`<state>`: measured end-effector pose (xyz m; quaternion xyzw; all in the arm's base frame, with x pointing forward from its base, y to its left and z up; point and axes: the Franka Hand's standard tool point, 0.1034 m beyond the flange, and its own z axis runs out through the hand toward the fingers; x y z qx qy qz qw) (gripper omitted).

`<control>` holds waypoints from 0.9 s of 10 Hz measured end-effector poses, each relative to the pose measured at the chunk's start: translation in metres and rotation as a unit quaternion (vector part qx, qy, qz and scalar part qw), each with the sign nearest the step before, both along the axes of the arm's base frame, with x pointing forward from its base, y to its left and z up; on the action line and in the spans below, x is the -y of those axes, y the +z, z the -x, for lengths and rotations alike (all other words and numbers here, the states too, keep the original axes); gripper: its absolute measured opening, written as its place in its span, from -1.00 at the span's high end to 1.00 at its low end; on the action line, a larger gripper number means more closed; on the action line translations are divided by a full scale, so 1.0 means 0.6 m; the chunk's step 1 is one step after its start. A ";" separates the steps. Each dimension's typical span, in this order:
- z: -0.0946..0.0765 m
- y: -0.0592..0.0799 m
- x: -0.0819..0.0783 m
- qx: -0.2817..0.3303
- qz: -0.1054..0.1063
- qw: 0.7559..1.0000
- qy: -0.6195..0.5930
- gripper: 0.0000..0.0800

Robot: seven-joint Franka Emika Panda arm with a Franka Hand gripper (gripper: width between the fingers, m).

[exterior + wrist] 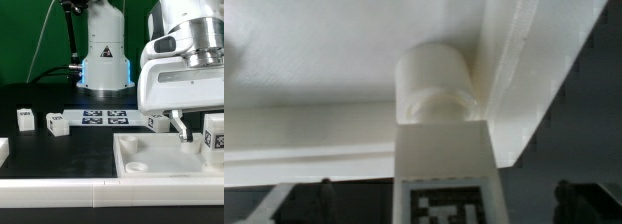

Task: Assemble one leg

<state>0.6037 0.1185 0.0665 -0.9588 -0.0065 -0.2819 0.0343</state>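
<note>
- The exterior view shows the gripper (184,129) low over the far-right part of the white slab (140,162). One dark finger (178,124) shows under the hand.
- In that view the leg (212,138) stands upright at the slab's right end, just beside that finger, its tag toward the camera.
- Only the exterior view takes in the rest of the table. There are two loose legs (25,120) (57,123) on the exterior view's left and a third leg (158,123) half hidden behind the hand. The marker board (105,118) lies between them.
- The wrist view alone shows the leg (446,165) close up: a tagged block whose round peg (438,85) stands in the slab (331,60), beside a raised edge.
- In the wrist view, dark blurred shapes flank the block with a dark gap on each side. The fingers are open and stand clear of the leg.
</note>
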 end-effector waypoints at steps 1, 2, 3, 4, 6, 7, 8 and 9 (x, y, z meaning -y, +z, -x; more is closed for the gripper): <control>0.000 0.000 0.000 0.000 0.000 1.000 0.000 -0.62; 0.000 0.000 0.000 0.000 0.000 1.000 0.000 -0.62; 0.000 0.000 0.000 0.000 0.000 1.000 0.000 -0.62; 0.000 0.001 0.000 -0.001 0.000 1.000 0.000 -0.62; -0.008 0.027 0.002 -0.003 -0.004 1.000 -0.002 -0.62; -0.009 0.031 0.002 -0.007 -0.005 1.000 -0.002 -0.62; -0.009 0.033 0.000 -0.034 -0.009 0.999 0.000 -0.62; -0.016 0.039 0.002 -0.034 -0.010 0.999 -0.001 -0.62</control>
